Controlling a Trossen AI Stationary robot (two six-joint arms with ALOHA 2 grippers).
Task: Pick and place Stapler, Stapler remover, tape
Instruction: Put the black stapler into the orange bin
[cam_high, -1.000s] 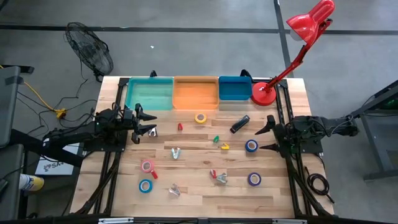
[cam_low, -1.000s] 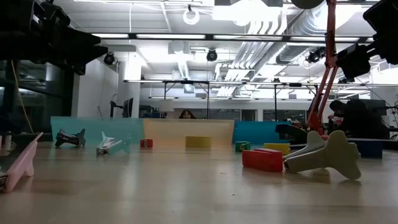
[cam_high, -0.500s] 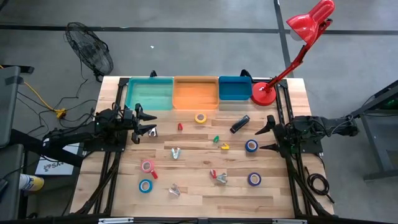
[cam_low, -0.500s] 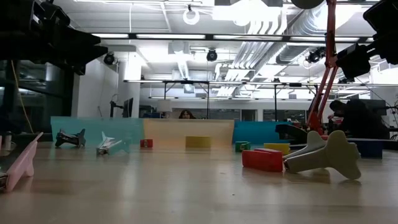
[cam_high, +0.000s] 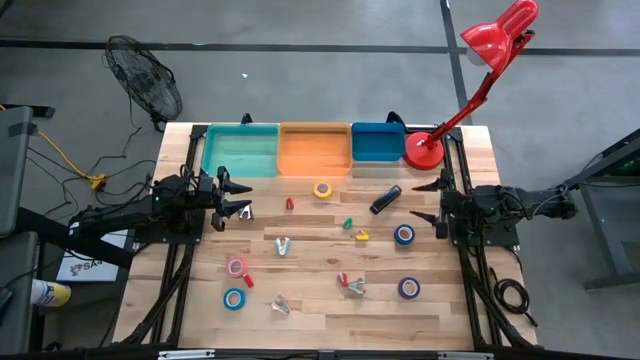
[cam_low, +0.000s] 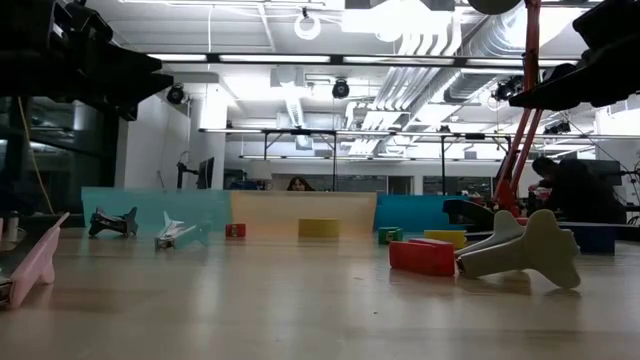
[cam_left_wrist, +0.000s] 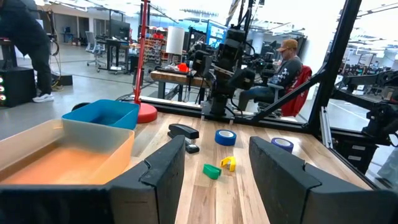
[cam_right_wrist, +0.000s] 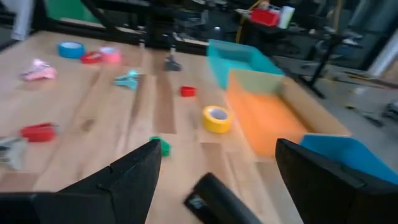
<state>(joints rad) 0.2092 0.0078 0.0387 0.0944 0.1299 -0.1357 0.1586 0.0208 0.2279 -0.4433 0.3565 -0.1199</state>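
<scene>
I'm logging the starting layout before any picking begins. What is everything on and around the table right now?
Bins: three, teal, orange, blue, along the far edge.
Stapler: one, black, near the blue bin.
Tape rolls: five; yellow by the orange bin, dark blue and on the right, pink and light blue front left.
Staple removers: several small claw pieces mid-table, e.g..
Lamp: one, red, far right corner.
Fan: one, on the floor.
Left gripper: open, left edge.
Right gripper: open, right edge.
</scene>
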